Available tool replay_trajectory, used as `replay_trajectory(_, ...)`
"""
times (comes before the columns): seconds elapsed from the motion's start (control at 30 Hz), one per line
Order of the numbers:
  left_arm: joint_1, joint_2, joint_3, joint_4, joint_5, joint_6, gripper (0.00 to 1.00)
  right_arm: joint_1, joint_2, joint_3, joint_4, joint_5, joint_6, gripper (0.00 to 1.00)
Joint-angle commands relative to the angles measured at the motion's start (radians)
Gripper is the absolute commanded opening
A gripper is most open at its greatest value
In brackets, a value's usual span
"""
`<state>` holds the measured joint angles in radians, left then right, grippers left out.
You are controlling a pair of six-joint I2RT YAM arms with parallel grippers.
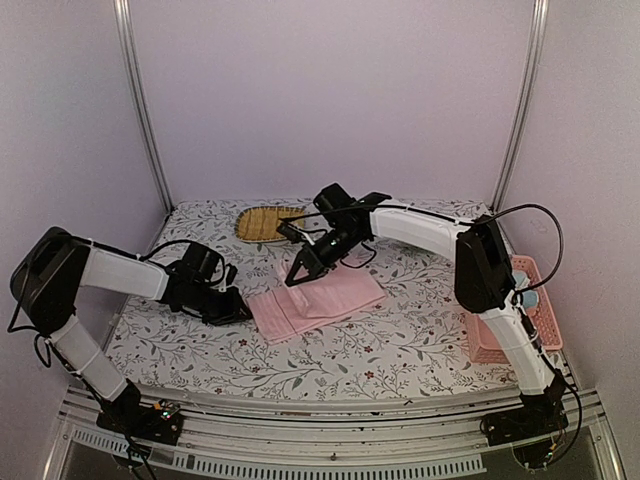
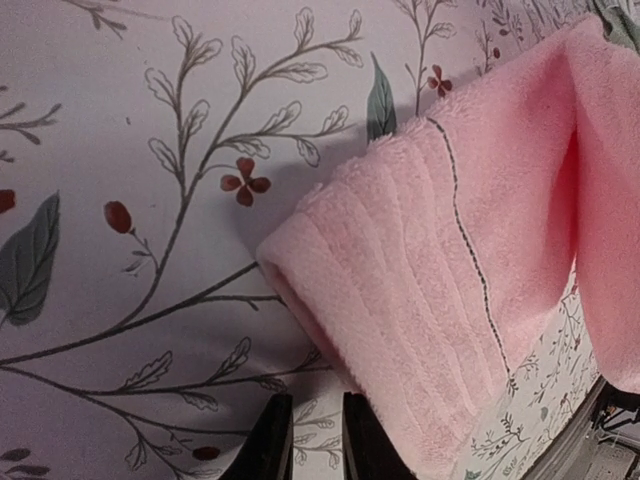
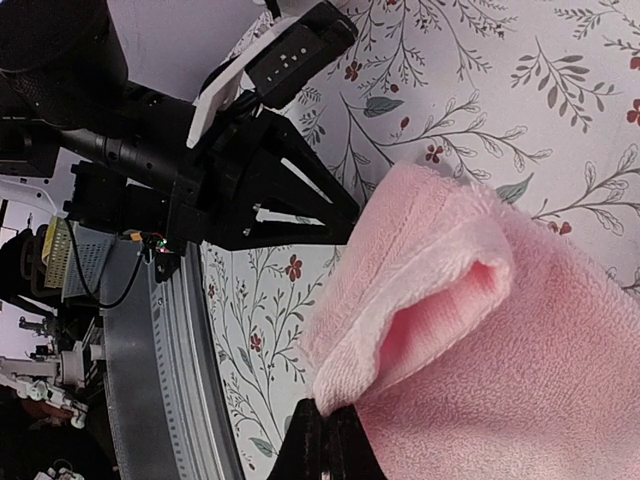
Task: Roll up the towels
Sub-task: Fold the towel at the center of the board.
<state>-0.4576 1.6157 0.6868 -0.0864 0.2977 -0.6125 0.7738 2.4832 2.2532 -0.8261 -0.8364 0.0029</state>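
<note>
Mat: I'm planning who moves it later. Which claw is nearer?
Right. The right claw hangs just in front of the mat, gripping the towel at its raised fold; the left claw sits farther forward, by the towel's left edge.

Bright and even, lit softly from overhead, with a lilac cast over the surface [image 1: 400,350]. Faint, blurred shadows on it in the top view; bowed along the near rail [image 1: 330,415] from wide-angle distortion. Crisp pile on the pink towel [image 2: 420,300] up close, soft grey shade beside its fold. Blurred black at the right pincer [image 3: 328,425], too near for focus.
</note>
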Motion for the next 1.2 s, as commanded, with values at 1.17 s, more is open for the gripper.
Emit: replay_trajectory(1.17,-0.015,0.024,-0.052,0.016,0.002,0.004,0.2,0.098,0.147,0.051,0.263,-0.068,0.217,0.02)
